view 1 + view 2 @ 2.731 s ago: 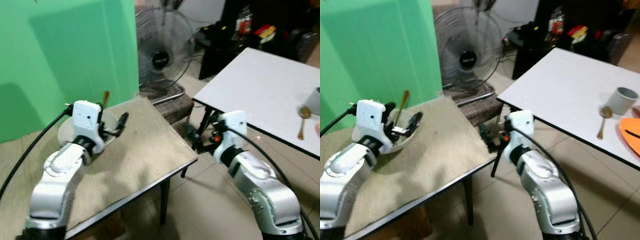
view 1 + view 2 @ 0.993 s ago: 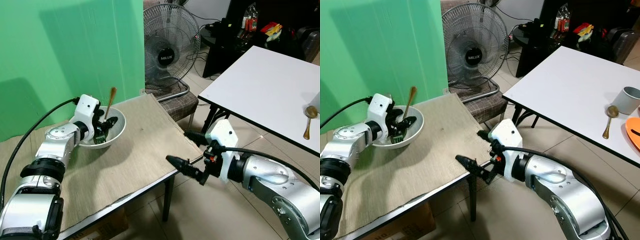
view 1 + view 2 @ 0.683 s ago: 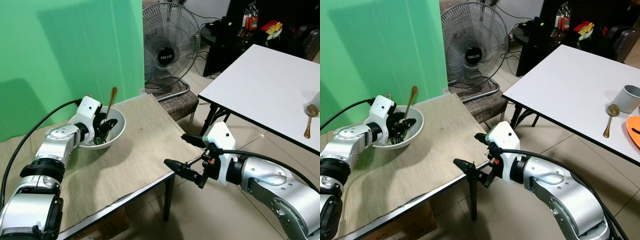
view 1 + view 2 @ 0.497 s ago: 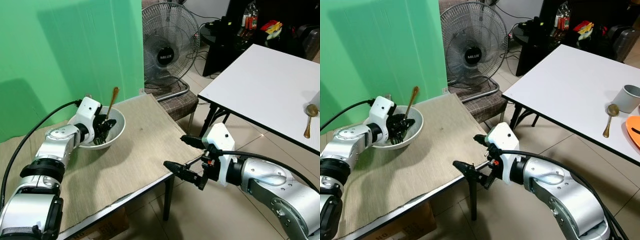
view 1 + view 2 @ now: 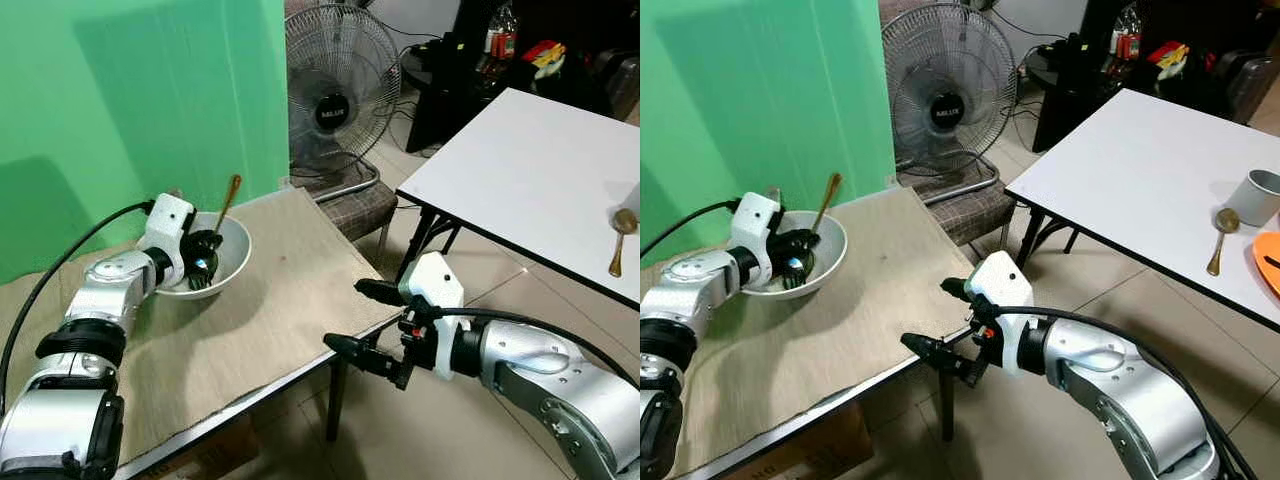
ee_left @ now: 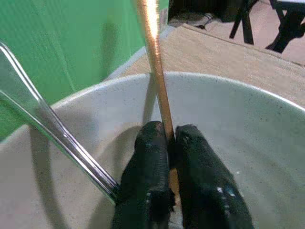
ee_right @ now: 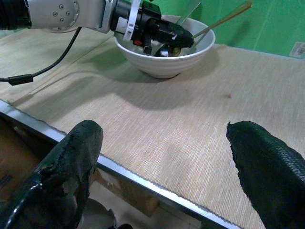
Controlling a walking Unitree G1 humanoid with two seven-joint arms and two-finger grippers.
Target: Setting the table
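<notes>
Left gripper (image 6: 167, 143) inside white bowl (image 5: 232, 262), fingers now pinching gold spoon (image 6: 155, 71) handle; earlier merely alongside. Spoon secured, lift-out likely next. Right gripper (image 5: 945, 325) spread wide, idle at table edge (image 5: 300, 375).

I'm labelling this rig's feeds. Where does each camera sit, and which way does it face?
Left eye view, right eye view: head stereo pair, looking forward and down at the mat-covered table, white table and fan; both silver arms show.
Left wrist view: along the left gripper, shut on the gold spoon inside the white bowl.
Right wrist view: between the open right gripper, towards the bowl.
All views share the bowl.
</notes>
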